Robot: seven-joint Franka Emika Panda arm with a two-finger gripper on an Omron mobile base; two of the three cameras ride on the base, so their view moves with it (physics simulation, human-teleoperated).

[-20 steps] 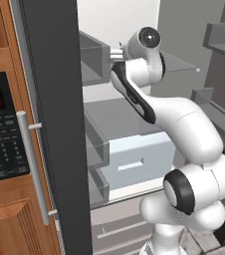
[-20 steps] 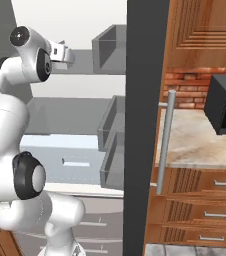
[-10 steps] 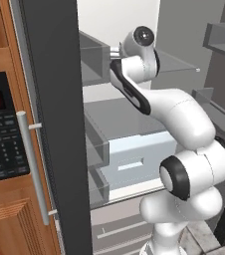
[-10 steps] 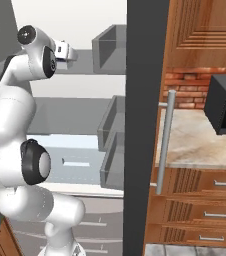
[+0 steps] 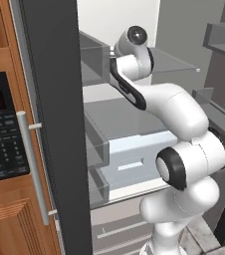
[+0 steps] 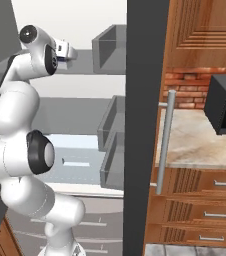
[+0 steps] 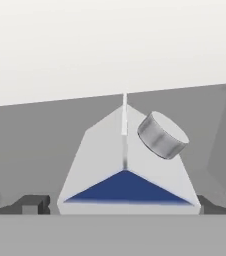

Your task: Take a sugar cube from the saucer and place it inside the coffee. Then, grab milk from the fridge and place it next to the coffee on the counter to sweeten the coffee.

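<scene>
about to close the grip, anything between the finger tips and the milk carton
Nothing: in the hand view the milk sits directly between the open gripper's finger tips, with no other object intervening.

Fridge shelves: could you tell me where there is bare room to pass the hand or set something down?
The fridge shelf is bare grey behind and beside the milk, up to the white back wall. The middle shelf above the pale drawer looks free. It is tightest at the milk itself, between the open hand's fingertips.
</scene>
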